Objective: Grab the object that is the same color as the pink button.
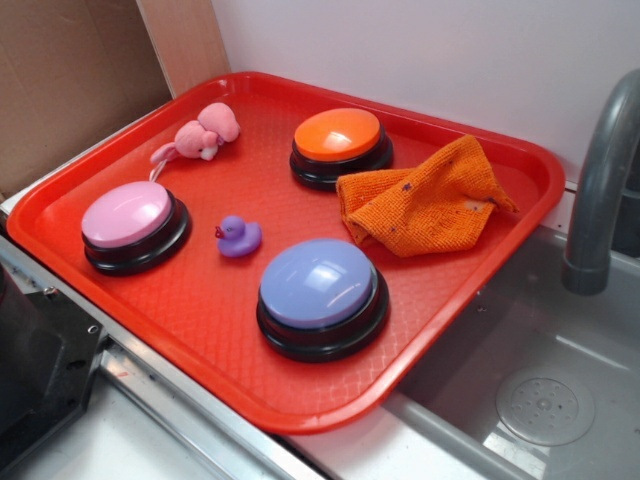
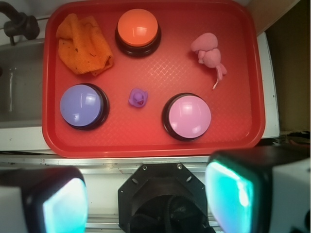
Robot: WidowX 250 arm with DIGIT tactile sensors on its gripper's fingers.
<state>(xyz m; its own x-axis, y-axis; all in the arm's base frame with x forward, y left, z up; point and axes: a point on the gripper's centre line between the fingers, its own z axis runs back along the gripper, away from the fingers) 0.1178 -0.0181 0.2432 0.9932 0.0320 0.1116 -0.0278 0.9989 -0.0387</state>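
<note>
The object, a small pink plush animal (image 1: 200,132) (image 2: 209,53), lies near the far left corner of the red tray (image 1: 190,300) (image 2: 155,143). The pink button (image 1: 130,222) (image 2: 187,116) stands on its black base at the tray's left side. My gripper (image 2: 148,196) hangs high above the near edge, outside the tray, and is open with nothing between its two teal pads (image 2: 231,191). It does not show in the exterior view.
An orange button (image 1: 338,143) (image 2: 138,30), a lavender-blue button (image 1: 320,292) (image 2: 82,106), a small purple rubber duck (image 1: 238,237) (image 2: 138,97) and a crumpled orange cloth (image 1: 425,200) (image 2: 82,44) share the tray. A sink with a grey faucet (image 1: 600,190) lies to the right.
</note>
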